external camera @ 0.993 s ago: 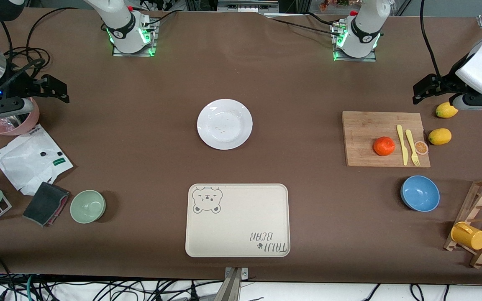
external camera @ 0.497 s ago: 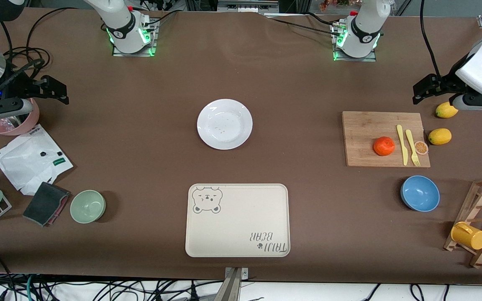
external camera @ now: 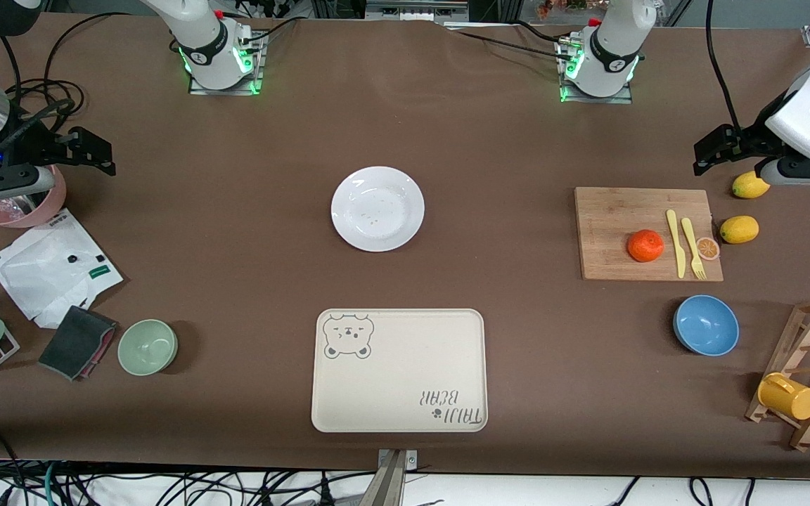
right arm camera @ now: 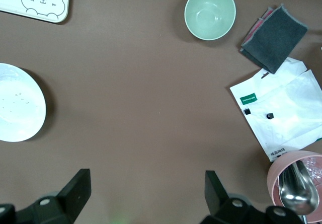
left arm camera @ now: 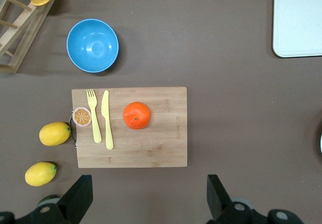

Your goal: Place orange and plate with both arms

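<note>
The orange (external camera: 645, 245) sits on a wooden cutting board (external camera: 609, 239) toward the left arm's end of the table; the left wrist view shows the orange (left arm camera: 137, 115) too. The white plate (external camera: 377, 208) lies empty mid-table, and its edge (right arm camera: 17, 103) shows in the right wrist view. My left gripper (external camera: 718, 151) hangs open over bare table beside the board's edge; in its own view the gripper (left arm camera: 149, 182) holds nothing. My right gripper (external camera: 88, 149) hangs open and empty over the table by a pink bowl (external camera: 18, 207); in its own view the gripper (right arm camera: 146, 176) is over bare cloth.
A beige bear-printed tray (external camera: 398, 369) lies near the front edge. A yellow knife and fork (external camera: 686, 246) and an orange slice are on the board, and two lemons (external camera: 739, 229) are by it. Also there: a blue bowl (external camera: 706, 325), a green bowl (external camera: 148, 346), a rack with a yellow mug (external camera: 788, 396), a white bag (external camera: 53, 267), a dark cloth (external camera: 78, 341).
</note>
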Controlling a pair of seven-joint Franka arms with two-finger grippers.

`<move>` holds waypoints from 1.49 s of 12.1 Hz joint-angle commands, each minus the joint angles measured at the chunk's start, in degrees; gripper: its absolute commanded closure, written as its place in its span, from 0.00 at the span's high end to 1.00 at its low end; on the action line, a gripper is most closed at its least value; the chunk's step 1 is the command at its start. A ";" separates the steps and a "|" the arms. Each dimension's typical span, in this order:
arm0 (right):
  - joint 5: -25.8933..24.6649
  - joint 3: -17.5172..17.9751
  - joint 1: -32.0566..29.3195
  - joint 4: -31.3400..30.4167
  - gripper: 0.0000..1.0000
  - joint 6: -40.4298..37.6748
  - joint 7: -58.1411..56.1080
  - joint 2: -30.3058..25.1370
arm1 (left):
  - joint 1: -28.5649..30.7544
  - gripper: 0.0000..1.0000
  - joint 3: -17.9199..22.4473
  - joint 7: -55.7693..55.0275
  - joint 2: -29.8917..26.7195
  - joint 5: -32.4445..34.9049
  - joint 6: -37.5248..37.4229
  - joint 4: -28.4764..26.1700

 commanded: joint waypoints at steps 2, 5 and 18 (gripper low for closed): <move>-0.49 0.31 -0.51 1.47 1.00 -0.71 0.56 0.57 | 0.01 1.00 0.27 -0.04 -0.15 -1.15 0.03 0.12; -0.58 0.31 -0.51 1.38 1.00 -0.88 0.56 0.57 | 0.01 1.00 0.27 -0.04 -0.15 -1.15 0.03 0.12; -0.49 0.31 -0.51 1.38 1.00 -0.88 0.56 0.57 | -0.78 1.00 0.09 0.75 1.07 -1.41 -5.95 0.30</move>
